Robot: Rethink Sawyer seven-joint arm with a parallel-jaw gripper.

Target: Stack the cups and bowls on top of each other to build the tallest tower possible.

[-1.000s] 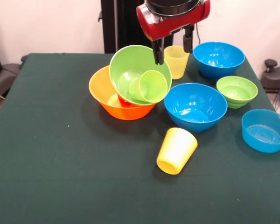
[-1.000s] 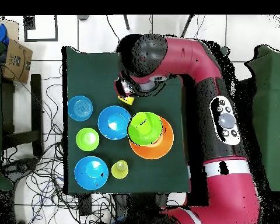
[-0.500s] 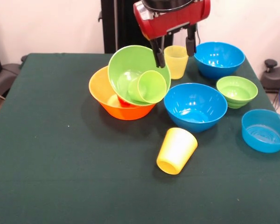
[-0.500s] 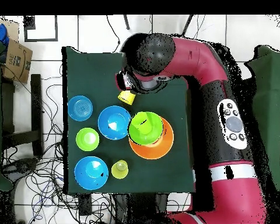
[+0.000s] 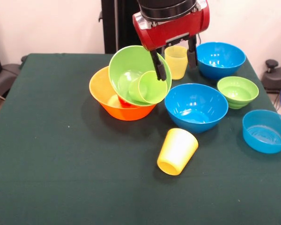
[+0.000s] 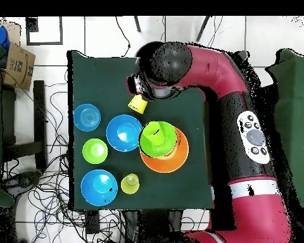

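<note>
**Claw spread high above table near bright yellow cup; bowls and cups mostly loose on table**

Front view. Bowls counted: six. One large orange bowl (image 5: 113,101) upright on the green table (image 5: 51,154); one large lime bowl (image 5: 131,70) tipped steeply in it, mouth facing the camera. Two medium blue bowls: the nearer one (image 5: 195,107) centre right, the farther one (image 5: 219,59) at the back right. One small green bowl (image 5: 237,92) between them, to the right. One shallow blue bowl (image 5: 266,131) at the right edge. Cups counted: four. A lime cup (image 5: 151,87) lies on its side inside the tilted lime bowl. A sliver of red (image 5: 123,101), probably the red cup, shows under that bowl, inside the orange one. A pale yellow cup (image 5: 177,61) stands upright at the back. A bright yellow cup (image 5: 177,151) lies on its side in front, apart from the rest.

Claw (image 5: 174,61): fingers spread wide, nothing between them. One finger (image 5: 158,68) hangs in front of the lime bowl's right rim, but nearer the camera, not touching it. The other finger lines up beside the pale yellow cup.

Overhead view. Same six bowls; lime bowl (image 6: 158,138) sits on the orange bowl (image 6: 177,159). Bright yellow cup (image 6: 138,104) lies just beside the arm's head (image 6: 164,69); pale yellow cup (image 6: 130,183) near the table edge. Claw tips hidden under the arm here.
</note>
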